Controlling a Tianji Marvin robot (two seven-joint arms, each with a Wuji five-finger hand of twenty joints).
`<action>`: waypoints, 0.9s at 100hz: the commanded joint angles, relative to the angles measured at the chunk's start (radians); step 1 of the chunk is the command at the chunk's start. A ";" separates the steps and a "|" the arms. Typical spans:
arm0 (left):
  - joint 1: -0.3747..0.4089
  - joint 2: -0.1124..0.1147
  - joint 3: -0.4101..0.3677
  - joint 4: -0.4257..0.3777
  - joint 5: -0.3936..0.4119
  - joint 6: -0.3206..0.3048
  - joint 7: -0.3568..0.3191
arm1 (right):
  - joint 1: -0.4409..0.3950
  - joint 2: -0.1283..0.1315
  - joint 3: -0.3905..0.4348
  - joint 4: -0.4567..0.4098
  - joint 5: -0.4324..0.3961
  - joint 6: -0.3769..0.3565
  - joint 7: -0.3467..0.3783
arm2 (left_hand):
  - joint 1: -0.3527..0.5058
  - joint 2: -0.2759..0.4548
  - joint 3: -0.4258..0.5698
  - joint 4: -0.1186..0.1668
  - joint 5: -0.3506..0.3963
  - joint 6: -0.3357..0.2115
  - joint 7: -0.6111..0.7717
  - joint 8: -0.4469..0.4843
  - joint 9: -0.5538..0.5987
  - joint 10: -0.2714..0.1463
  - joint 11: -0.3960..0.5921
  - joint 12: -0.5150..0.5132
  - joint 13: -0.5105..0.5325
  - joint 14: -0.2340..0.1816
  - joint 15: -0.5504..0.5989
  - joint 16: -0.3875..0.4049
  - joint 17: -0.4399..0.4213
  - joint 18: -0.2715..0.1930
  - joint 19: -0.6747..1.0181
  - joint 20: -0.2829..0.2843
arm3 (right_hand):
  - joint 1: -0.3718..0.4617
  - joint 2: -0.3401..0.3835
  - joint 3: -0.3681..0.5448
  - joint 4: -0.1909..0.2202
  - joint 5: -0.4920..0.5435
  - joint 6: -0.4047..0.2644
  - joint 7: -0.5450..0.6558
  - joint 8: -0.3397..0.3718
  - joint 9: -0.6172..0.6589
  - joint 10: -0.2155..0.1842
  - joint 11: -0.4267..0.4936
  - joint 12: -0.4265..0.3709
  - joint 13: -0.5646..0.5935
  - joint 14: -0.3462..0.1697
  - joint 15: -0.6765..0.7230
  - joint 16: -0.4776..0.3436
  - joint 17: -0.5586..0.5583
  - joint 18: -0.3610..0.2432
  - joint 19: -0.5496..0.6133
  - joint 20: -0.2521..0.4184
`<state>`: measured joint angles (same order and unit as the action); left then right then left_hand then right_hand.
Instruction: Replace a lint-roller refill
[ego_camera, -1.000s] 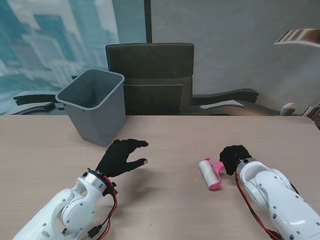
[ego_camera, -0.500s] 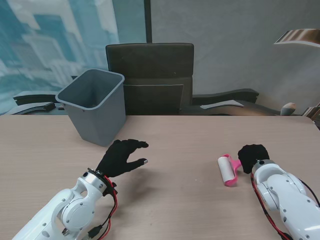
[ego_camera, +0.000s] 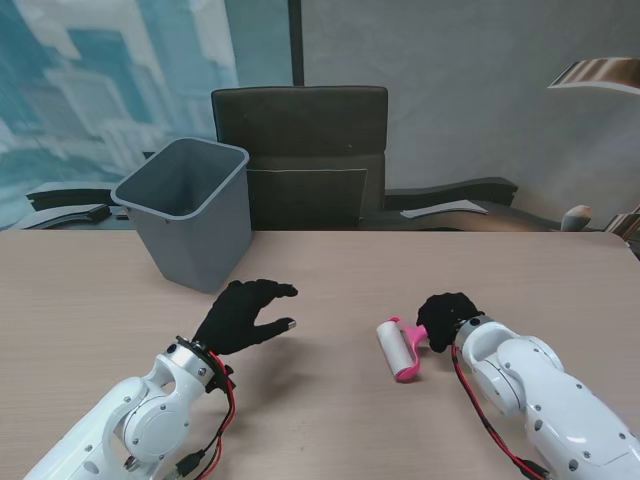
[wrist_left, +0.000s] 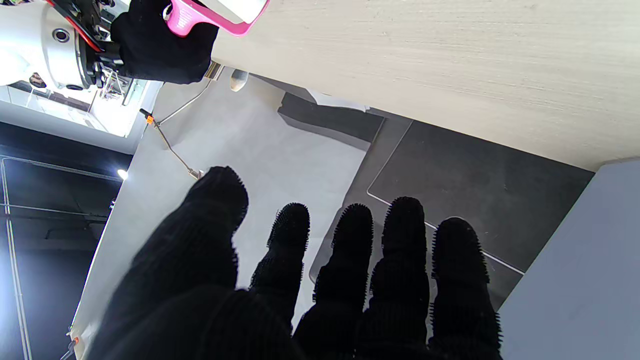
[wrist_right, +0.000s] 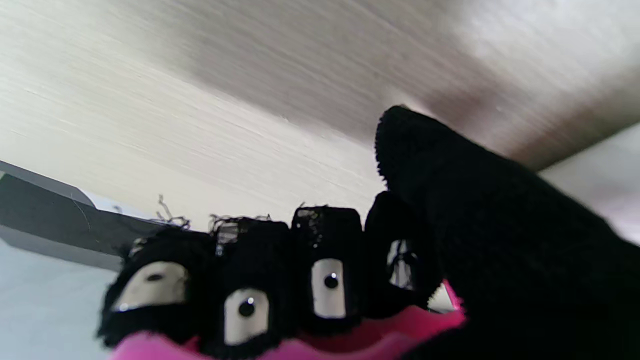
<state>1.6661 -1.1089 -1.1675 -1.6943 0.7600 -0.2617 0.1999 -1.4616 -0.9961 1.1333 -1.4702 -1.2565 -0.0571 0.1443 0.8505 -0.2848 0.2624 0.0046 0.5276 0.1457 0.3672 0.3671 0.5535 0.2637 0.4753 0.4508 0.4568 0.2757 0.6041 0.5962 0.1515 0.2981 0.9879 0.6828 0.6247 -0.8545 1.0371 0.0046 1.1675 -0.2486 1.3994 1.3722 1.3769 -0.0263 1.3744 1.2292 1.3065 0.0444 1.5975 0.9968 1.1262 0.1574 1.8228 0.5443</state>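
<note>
two hands are here, but only one is busy. your right hand (ego_camera: 446, 318) is wrapped tight around the pink handle of the lint roller (ego_camera: 396, 350), out over the middle of the table (ego_camera: 330, 420), right of center. your left hand (ego_camera: 240, 313) holds nothing; its fingers (wrist_left: 402, 240) are spread apart. keep the handle steady and turn the white roll toward the left hand, so it can pinch the roll and slide it straight off. don't squeeze so hard that it slips. the gray bin (ego_camera: 188, 212) stands farther from you, on the left, well apart from the roller. a black chair (ego_camera: 300, 150) sits behind the table. the white roll lies between your hands.
</note>
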 joint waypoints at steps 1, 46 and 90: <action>0.001 -0.001 0.002 -0.003 -0.003 0.005 -0.013 | -0.022 -0.014 0.011 -0.021 0.028 0.011 -0.012 | -0.001 0.018 0.034 0.006 0.017 0.004 0.009 0.008 0.003 -0.003 -0.002 -0.015 -0.005 -0.001 -0.002 -0.009 -0.005 -0.008 0.005 0.003 | 0.034 -0.006 0.046 -0.045 0.025 0.012 0.003 0.024 0.031 0.058 0.011 0.013 0.020 -0.371 0.159 0.040 0.051 -0.054 0.113 0.010; -0.020 -0.002 0.026 0.011 -0.034 0.014 -0.031 | 0.055 -0.069 -0.055 0.029 0.256 0.144 -0.187 | -0.005 0.020 0.036 0.004 0.018 0.004 0.009 0.008 0.003 -0.003 -0.002 -0.015 -0.004 -0.001 -0.002 -0.009 -0.005 -0.008 0.005 0.002 | 0.036 0.021 0.029 -0.045 0.009 0.009 0.003 0.036 0.021 0.048 0.014 0.010 0.021 -0.372 0.153 0.029 0.050 -0.054 0.108 0.006; -0.021 -0.002 0.028 0.010 -0.040 0.019 -0.038 | 0.204 -0.105 -0.219 0.199 0.407 0.228 -0.239 | -0.006 0.023 0.033 0.003 0.015 0.004 0.007 0.007 0.003 -0.002 -0.003 -0.015 -0.005 -0.001 -0.003 -0.009 -0.006 -0.009 0.004 0.002 | 0.042 -0.007 -0.002 -0.078 -0.048 0.058 -0.087 -0.013 -0.104 0.136 -0.097 -0.096 0.016 -0.203 -0.014 -0.163 -0.130 0.049 -0.083 0.019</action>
<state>1.6437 -1.1084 -1.1401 -1.6812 0.7232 -0.2485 0.1794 -1.2636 -1.0872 0.9203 -1.2753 -0.8472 0.1793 -0.1147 0.8505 -0.2848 0.2624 0.0046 0.5281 0.1457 0.3672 0.3672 0.5535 0.2637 0.4753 0.4508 0.4567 0.2757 0.6041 0.5962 0.1517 0.2981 0.9879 0.6828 0.6473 -0.8544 1.0330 -0.0360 1.1529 -0.2128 1.3633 1.3798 1.3222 0.0188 1.3279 1.1891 1.2985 0.0601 1.6110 0.9098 1.0624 0.1921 1.7936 0.5365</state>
